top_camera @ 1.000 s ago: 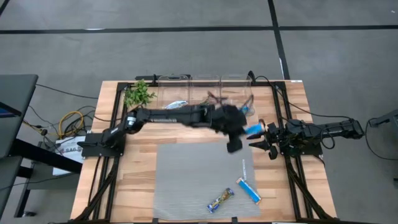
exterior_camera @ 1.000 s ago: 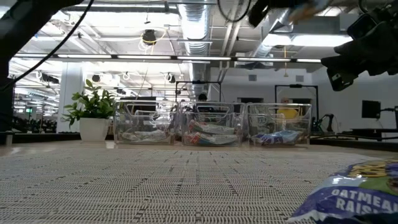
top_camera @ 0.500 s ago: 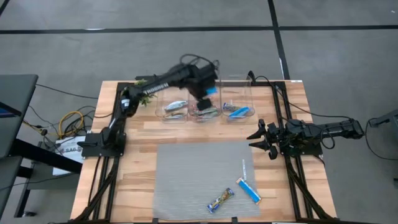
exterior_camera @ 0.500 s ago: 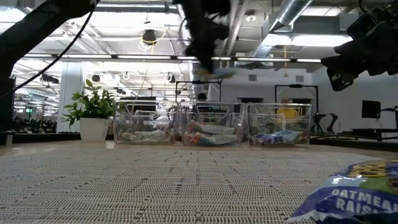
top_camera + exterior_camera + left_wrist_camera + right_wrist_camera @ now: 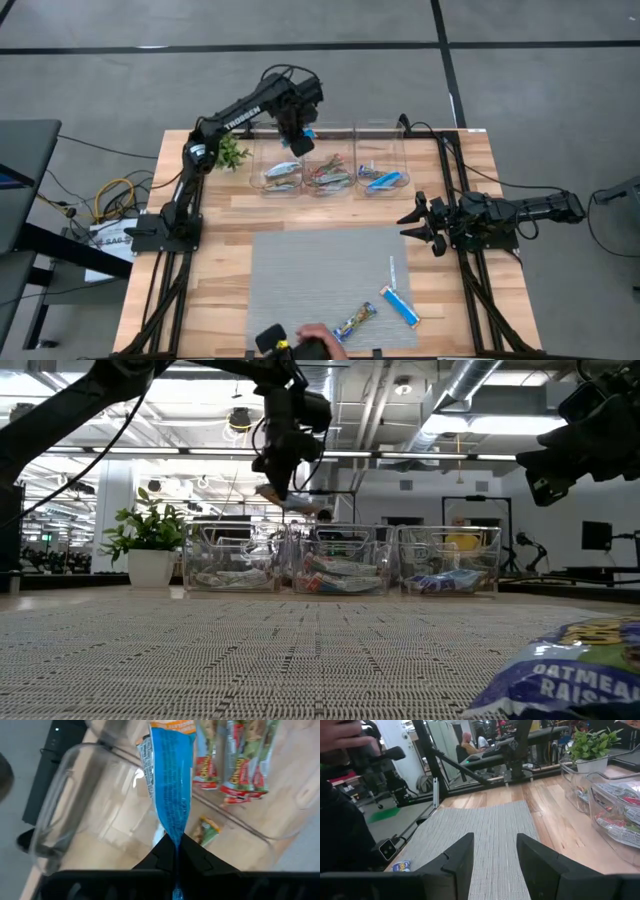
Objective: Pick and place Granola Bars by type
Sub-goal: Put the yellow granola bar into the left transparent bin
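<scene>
- High view: the left gripper, pinching a bright blue wrapped granola bar, hangs over the back rims of the left clear plastic bin and the middle clear plastic bin.
- Blue bars appear to lie in the right clear plastic bin, but I would release it here, over the left bin.
- Left wrist view shows the red-green wrapped bars beneath.
- Right gripper, fingers spread, waits beside the grey woven mat, where two bars remain.
</scene>
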You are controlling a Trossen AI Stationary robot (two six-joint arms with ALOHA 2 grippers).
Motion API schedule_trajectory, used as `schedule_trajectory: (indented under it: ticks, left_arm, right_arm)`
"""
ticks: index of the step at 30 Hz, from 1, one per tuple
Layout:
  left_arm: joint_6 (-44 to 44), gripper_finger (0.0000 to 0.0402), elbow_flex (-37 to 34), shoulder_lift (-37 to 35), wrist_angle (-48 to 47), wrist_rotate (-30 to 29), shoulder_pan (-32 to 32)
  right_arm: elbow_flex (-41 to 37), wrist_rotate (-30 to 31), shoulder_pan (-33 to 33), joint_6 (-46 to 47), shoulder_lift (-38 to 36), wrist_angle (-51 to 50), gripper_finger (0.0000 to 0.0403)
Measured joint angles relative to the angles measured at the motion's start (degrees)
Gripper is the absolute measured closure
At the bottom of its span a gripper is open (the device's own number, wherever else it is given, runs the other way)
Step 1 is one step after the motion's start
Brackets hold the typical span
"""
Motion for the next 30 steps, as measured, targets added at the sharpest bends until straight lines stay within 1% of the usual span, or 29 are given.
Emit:
schedule_trajectory:
  ticks: [5, 9, 16, 20, 24, 30]
  left_arm:
    - [1.49, 0.0397, 0.0, 0.0, -0.01, -1.83, 3.27]
    - [2.23, 0.0397, -0.19, 0.0, 0.05, -1.61, 5.39]
    - [2.92, 0.0393, -5.03, 0.0, -0.1, -0.16, 6.7]
    - [3.85, 0.0381, -7.45, 0.04, 0.03, 0.01, 6.76]
    - [6.62, 0.0353, -9.51, 0.04, -0.04, 0.24, 6.72]
    - [6.61, 0.0282, -10.05, 0.04, -0.06, 1.15, 6.72]
  right_arm:
    - [0.0, 0.01, -0.01, 0.0, 0.0, 0.0, 0.0262]
    - [0.0, 0.0, -0.02, 0.0, 0.02, 0.0, 0.0261]
    - [0.01, 0.02, 0.01, 0.0, -0.01, 0.0, 0.026]
    - [-0.01, 0.02, -0.01, 0.0, 0.01, -0.01, 0.0262]
    - [0.01, 0.02, 0.0, 0.0, -0.01, 0.0, 0.0259]
    - [0.0, 0.02, 0.01, 0.0, 0.0, -0.02, 0.0261]
